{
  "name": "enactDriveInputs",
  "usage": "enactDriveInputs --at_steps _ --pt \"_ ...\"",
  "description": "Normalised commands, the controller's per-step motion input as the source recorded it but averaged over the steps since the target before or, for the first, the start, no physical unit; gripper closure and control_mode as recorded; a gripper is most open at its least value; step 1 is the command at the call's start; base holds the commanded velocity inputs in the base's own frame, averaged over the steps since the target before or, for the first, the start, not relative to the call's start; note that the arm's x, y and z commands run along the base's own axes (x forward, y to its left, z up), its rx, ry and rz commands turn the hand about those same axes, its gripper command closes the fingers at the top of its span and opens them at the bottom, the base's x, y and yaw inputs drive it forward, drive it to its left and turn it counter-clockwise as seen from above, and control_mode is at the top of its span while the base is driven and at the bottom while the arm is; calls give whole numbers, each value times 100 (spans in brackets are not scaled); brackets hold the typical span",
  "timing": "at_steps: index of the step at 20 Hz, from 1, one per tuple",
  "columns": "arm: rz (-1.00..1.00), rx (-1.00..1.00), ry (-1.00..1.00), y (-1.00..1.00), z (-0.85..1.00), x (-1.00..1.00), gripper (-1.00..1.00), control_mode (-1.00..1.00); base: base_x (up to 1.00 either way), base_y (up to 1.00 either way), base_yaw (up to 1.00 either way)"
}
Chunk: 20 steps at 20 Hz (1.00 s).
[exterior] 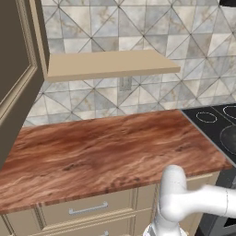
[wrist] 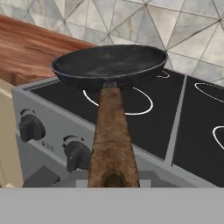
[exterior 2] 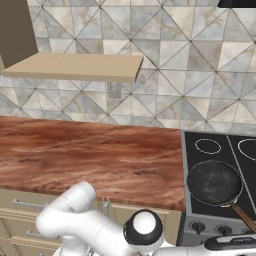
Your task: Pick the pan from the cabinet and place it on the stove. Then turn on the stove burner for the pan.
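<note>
On the right of the wood-grain table (exterior 2: 90, 155) sits the stove (exterior 2: 220, 150), glossy black with white burner rings. The open cabinet's door (exterior: 16, 73) hangs far left, beside a beige shelf (exterior: 108, 64). The pan (exterior 2: 215, 182) is over the stove's near-left ring, handle (wrist: 111, 135) running back toward the camera. Two dark knobs (wrist: 30, 127) line the stove front. Fingers together, clamped on the handle's end.

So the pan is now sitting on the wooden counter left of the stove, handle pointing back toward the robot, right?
Not quite. The pan is over the stove, above a front burner ring, not on the wooden counter. The right base view shows this. Its handle does point back toward the robot.
</note>
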Motion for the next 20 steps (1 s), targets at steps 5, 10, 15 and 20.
enactDriveInputs --at_steps 5,10,15,20 --pt "-5 -1 4 -27 -19 3 100 -100 0 0 0" --pt "-4 0 8 -10 -8 9 100 -100 0 0 0" --pt "-2 -3 11 -4 -22 11 100 -100 0 0 0" --pt "-2 -3 12 -18 -27 2 100 -100 0 0 0"
